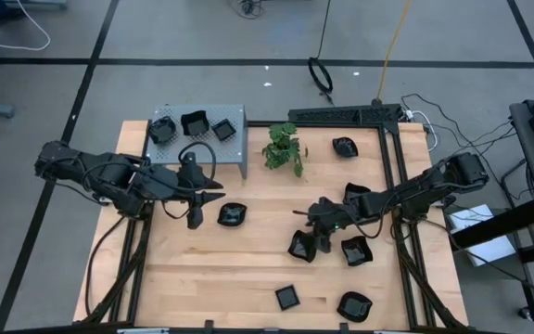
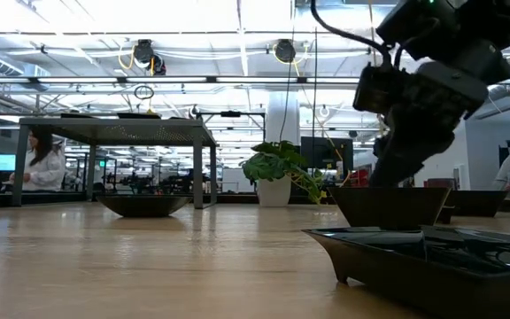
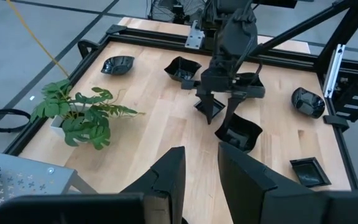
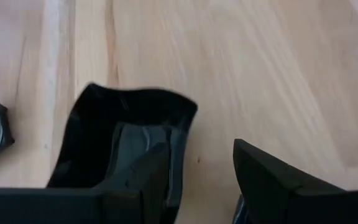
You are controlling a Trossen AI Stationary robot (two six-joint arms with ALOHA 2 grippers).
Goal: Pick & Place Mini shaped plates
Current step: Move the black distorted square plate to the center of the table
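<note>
Several small glossy black plates lie on the wooden table; three more sit on the grey perforated shelf [image 1: 202, 139]. My right gripper [image 1: 318, 234] is open over a wavy-edged plate [image 1: 301, 247] in the table's middle right; in the right wrist view [image 4: 197, 155] one finger stands inside this plate [image 4: 123, 137] and the other outside, over bare wood. My left gripper [image 1: 207, 204] hangs mostly closed in front of the shelf, just left of another plate [image 1: 233, 215] that rests flat on its base. My right gripper comes at the wavy-edged plate slanting down from the table's right, one finger [image 4: 145, 177] inside the hollow and one [image 4: 272, 180] outside the side wall [image 4: 182, 143]. The plate sits on the table. I cannot tell whether a finger touches it.
A small green potted plant [image 1: 284, 148] stands right of the shelf. More plates [image 1: 355, 250] lie near the right gripper, [image 1: 355, 193], at the far right [image 1: 345, 147] and along the near edge [image 1: 288, 297], [image 1: 353, 306]. A black frame [image 1: 392, 167] borders the table's right side.
</note>
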